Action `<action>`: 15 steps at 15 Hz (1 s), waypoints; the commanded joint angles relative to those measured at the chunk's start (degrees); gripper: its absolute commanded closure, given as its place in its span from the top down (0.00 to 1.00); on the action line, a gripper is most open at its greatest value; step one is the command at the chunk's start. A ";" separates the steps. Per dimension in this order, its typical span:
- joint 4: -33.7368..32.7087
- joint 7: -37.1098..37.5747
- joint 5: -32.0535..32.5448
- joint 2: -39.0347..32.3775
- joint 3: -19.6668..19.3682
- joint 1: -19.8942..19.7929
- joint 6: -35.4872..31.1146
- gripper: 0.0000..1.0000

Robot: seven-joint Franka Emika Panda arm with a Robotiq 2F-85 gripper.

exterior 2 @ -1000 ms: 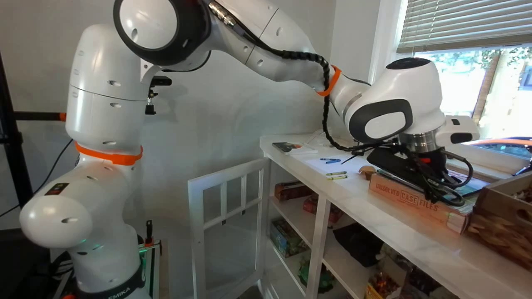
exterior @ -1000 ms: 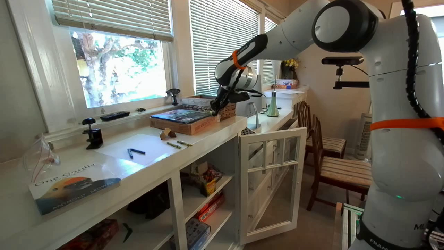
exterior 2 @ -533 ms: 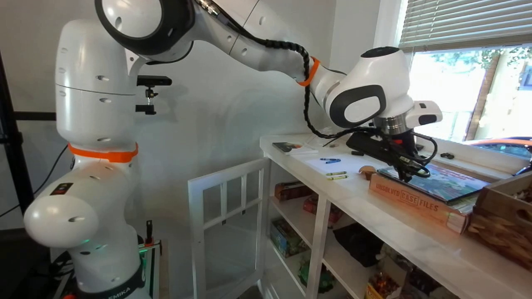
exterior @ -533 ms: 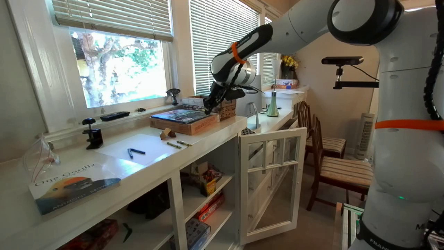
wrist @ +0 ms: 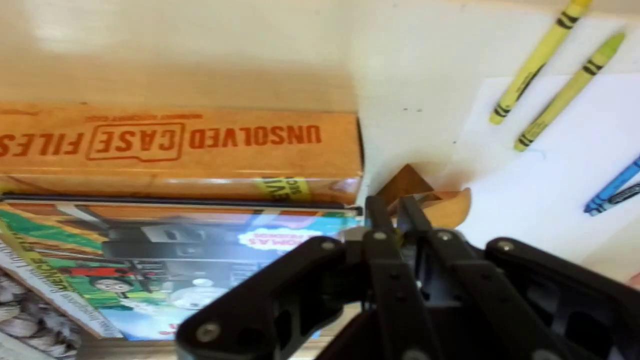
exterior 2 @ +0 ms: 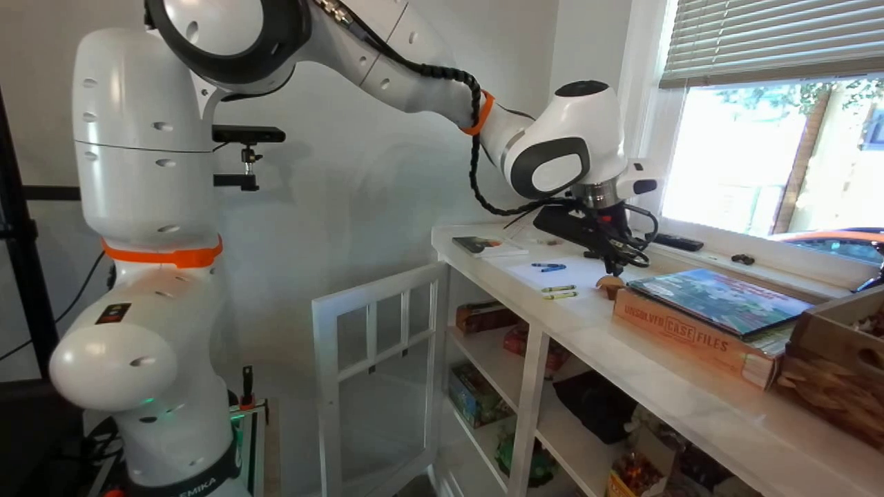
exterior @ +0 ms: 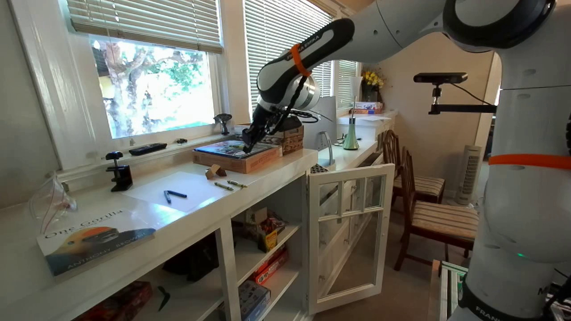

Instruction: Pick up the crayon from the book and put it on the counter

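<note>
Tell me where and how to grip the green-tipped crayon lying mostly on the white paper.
Grip the green-tipped crayon at the middle of its barrel, straight from above, jaws set across its length. It is slim and lies flat, so a middle pinch should balance. A neighbouring yellow crayon lies beside it without touching, so one jaw should go into that gap.

counter (exterior 2: 621, 345) in both exterior views, seemingly opposite angles

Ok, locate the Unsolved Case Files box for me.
In an exterior view, the box sits at right on the counter, under a picture book, with a folded brown scrap to its left and a brown crate to its right.
</note>
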State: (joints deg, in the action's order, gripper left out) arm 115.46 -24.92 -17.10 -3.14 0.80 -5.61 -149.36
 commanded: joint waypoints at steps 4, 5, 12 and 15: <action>4.06 -4.01 -4.94 3.64 1.55 3.44 2.12 0.03; 4.52 -4.10 -5.19 3.79 1.69 3.93 2.43 0.03; 6.68 -3.93 -5.66 4.29 1.67 5.92 7.22 0.03; 7.52 -2.39 -4.29 3.70 1.54 6.01 6.85 0.03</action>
State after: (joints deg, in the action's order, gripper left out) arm 121.21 -28.13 -21.63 -0.23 2.90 -0.09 -143.37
